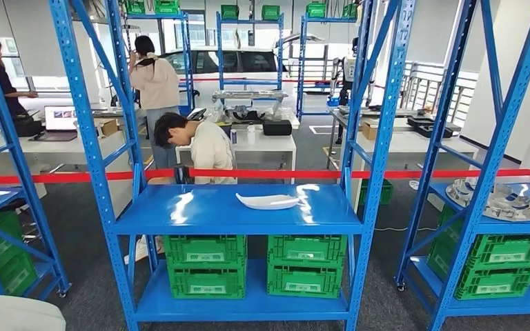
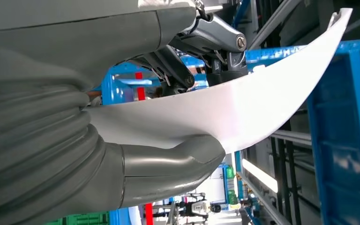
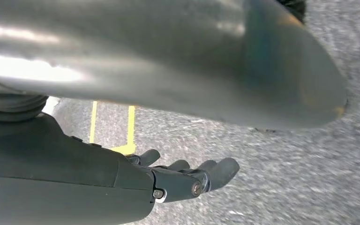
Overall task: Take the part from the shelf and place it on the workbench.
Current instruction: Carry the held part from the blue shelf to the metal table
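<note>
Part (image 2: pixel 225 112) pinched by left hand (image 2: pixel 168 117) in wrist view; similar white piece (image 1: pixel 268 201) on head-view shelf (image 1: pixel 200 214); right hand (image 3: pixel 178 180) spread, empty.

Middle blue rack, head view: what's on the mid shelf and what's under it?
On the mid shelf lies one white curved part. Beneath, on the bottom shelf, stand four green crates, stacked in two pairs. Their contents are hidden by the walls and the shelf above.

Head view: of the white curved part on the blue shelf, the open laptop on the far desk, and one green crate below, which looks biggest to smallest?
1. green crate
2. white curved part
3. laptop, though it sits much farther away, so its true size may be larger.
</note>
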`<move>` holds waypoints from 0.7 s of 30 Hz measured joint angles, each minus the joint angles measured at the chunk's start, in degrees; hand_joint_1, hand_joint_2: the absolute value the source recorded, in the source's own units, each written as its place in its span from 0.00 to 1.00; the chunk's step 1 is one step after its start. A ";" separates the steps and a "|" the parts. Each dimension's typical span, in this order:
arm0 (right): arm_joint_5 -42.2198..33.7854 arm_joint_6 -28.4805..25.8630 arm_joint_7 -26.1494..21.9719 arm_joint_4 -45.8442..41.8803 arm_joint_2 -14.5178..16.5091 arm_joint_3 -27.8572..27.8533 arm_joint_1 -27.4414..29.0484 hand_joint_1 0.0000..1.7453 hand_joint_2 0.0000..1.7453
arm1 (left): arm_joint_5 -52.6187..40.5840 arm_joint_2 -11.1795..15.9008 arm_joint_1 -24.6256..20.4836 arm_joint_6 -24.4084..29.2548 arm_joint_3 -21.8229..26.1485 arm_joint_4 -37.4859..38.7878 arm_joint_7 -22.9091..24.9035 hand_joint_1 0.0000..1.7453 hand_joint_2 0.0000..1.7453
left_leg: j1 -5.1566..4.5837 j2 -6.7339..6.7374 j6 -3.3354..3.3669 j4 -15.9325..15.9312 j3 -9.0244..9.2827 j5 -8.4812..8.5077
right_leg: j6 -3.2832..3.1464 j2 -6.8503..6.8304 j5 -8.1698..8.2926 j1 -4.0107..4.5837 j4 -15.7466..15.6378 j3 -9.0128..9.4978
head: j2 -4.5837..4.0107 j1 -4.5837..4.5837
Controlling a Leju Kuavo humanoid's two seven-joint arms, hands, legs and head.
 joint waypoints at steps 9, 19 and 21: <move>3.04 0.08 0.46 0.00 -0.36 1.37 -0.25 0.00 0.00 | 1.24 -2.94 4.30 -3.36 3.26 -6.22 0.01 1.00 1.00 | -0.77 0.17 -0.09 1.42 -7.71 5.78 | -1.96 0.55 -4.73 1.55 -1.48 10.86 | 0.00 0.09; 5.92 -0.02 0.57 0.00 -0.50 3.55 -0.33 0.00 0.00 | 2.78 -7.69 12.10 -18.04 7.47 -16.88 -2.10 1.00 1.00 | -0.02 -0.36 -2.93 15.83 -11.64 -4.30 | -3.58 -0.22 -1.17 1.40 -6.18 8.23 | -0.01 0.00; 5.80 -0.01 0.48 0.00 -0.50 3.62 -0.34 0.00 0.00 | 4.82 -8.67 13.26 -22.80 7.62 -17.95 -2.11 1.00 1.00 | 0.24 -0.35 -3.22 15.92 -9.42 -2.41 | -3.27 -0.40 0.02 1.33 -5.69 6.19 | -0.01 0.00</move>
